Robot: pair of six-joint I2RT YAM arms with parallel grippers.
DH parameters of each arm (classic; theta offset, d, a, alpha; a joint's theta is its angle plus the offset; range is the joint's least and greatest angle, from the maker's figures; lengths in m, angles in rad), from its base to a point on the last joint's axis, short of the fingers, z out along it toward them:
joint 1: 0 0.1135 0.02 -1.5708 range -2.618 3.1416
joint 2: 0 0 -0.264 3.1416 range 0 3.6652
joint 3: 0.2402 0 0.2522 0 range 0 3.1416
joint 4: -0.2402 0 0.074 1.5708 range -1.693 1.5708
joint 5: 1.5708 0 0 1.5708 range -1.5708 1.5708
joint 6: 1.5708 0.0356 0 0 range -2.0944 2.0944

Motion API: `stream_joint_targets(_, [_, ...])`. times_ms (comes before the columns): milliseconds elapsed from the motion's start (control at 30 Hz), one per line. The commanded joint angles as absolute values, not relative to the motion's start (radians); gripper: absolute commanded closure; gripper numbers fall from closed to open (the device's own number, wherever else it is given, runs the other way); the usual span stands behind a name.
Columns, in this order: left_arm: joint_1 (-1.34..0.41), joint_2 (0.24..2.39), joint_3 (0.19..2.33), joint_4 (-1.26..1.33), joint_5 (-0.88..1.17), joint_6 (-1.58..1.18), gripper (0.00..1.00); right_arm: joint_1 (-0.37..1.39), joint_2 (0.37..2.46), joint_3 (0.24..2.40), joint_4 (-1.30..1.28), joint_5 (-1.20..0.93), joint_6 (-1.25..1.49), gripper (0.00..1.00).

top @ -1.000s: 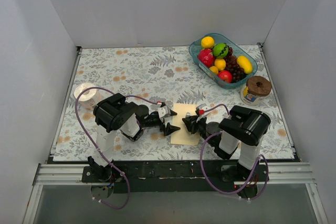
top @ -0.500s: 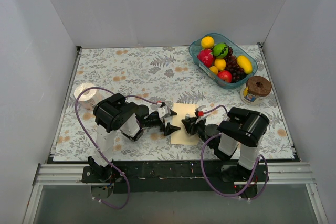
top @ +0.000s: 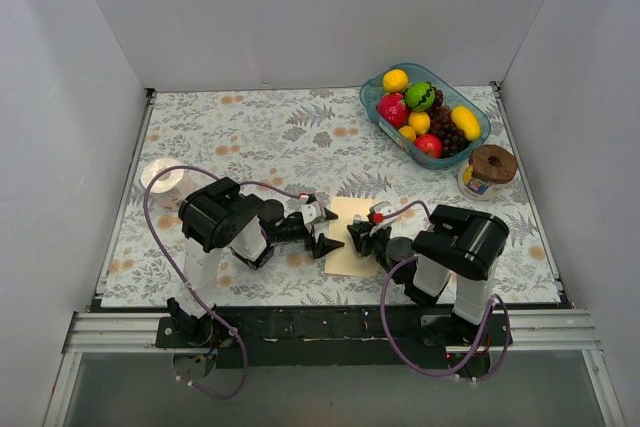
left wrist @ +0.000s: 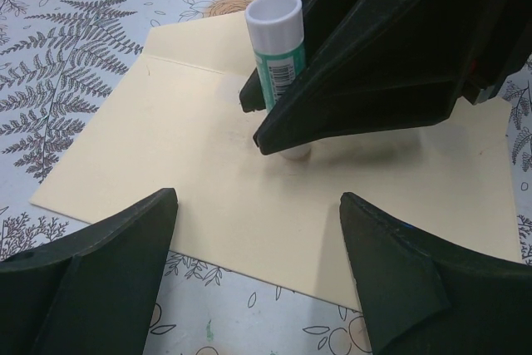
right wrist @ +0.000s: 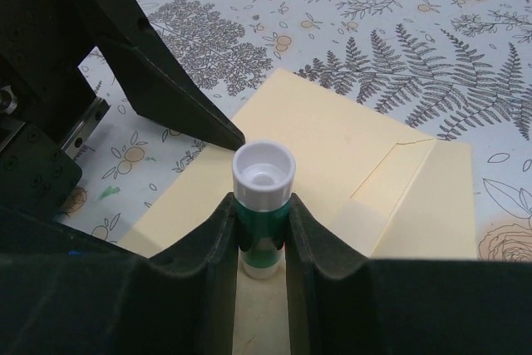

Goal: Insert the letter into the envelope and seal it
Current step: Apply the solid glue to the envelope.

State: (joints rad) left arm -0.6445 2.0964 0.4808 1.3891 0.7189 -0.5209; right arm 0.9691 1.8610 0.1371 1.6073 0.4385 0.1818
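The cream-yellow envelope [top: 343, 247] lies flat on the table between my two grippers, its flap fold line showing in the right wrist view [right wrist: 399, 164]. My right gripper [top: 360, 237] is shut on an upright green-and-white glue stick [right wrist: 263, 180], whose lower end rests on the envelope [left wrist: 183, 147]. The glue stick also shows in the left wrist view [left wrist: 278, 47]. My left gripper [top: 328, 230] is open and empty, with its fingertips over the envelope's left edge [left wrist: 258, 197]. The salmon-peach letter is not in view.
A blue tray of fruit [top: 372, 105] stands at the back right, with a cork-lidded jar [top: 487, 169] in front of it. A roll of tape [top: 165, 182] sits at the left. The table has a floral cloth [top: 260, 132].
My right arm has edged slightly left with the glue stick over the envelope. The left arm has not moved.
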Motion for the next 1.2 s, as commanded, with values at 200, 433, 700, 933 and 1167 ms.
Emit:
stream_joint_targets(200, [-0.643, 2.189, 0.449, 1.134, 0.6, -0.517, 0.21, 0.956, 1.953, 0.126, 1.891, 0.525, 0.071, 0.99])
stream_joint_targets(433, [-0.641, 2.189, 0.453, 1.134, 0.601, -0.52, 0.21, 0.956, 1.951, 0.1, 1.893, 0.489, 0.115, 0.99])
stream_joint_targets(700, [-0.638, 2.191, 0.453, 1.137, 0.607, -0.526, 0.21, 0.988, 1.951, 0.054, 1.89, 0.46, 0.17, 0.99])
stream_joint_targets(933, [-0.635, 2.189, 0.454, 1.135, 0.607, -0.531, 0.21, 1.023, 1.945, 0.028, 1.89, 0.469, 0.19, 0.99])
stream_joint_targets(1167, [-0.634, 2.187, 0.456, 1.131, 0.607, -0.532, 0.21, 1.068, 1.934, 0.006, 1.89, 0.488, 0.207, 0.99])
